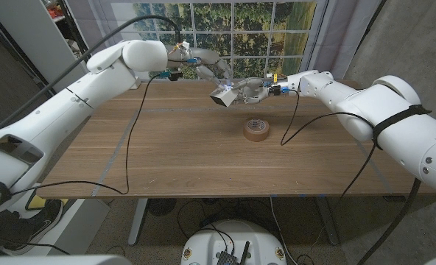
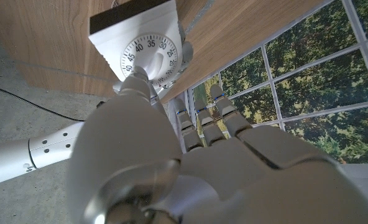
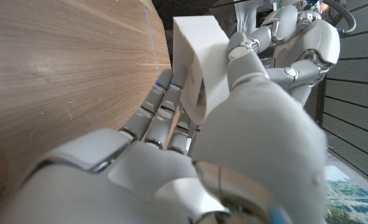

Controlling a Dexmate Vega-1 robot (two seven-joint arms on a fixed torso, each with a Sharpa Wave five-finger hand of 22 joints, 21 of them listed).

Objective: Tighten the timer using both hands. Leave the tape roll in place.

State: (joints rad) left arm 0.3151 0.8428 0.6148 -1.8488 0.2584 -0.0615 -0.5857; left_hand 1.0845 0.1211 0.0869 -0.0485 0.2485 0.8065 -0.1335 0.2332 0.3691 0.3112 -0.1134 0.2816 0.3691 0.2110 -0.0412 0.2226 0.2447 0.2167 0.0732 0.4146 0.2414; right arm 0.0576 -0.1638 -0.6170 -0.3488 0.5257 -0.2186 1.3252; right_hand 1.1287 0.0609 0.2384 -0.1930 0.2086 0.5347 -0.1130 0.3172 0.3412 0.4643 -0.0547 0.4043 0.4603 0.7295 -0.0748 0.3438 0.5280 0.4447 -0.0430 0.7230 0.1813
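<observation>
A white cube timer [image 1: 222, 95] is held up above the table's far middle. My right hand [image 1: 249, 90] grips its white body [image 3: 199, 62] between thumb and fingers. Its round dial [image 2: 149, 53] with black numbers faces my left hand [image 2: 171, 155]. That hand's thumb tip [image 2: 136, 79] lies on the knob at the dial's centre, while its other fingers [image 2: 202, 112] reach out straight beside the timer. They do not pinch the knob yet. In the head view my left hand [image 1: 202, 69] comes at the timer from the far left. The brown tape roll [image 1: 256, 129] lies flat on the table, nearer than the timer.
The wooden table [image 1: 174, 154] runs wide on both sides of the tape roll. Black cables [image 1: 133, 140] trail across it from each wrist. A big window [image 1: 233, 29] stands behind the table's far edge.
</observation>
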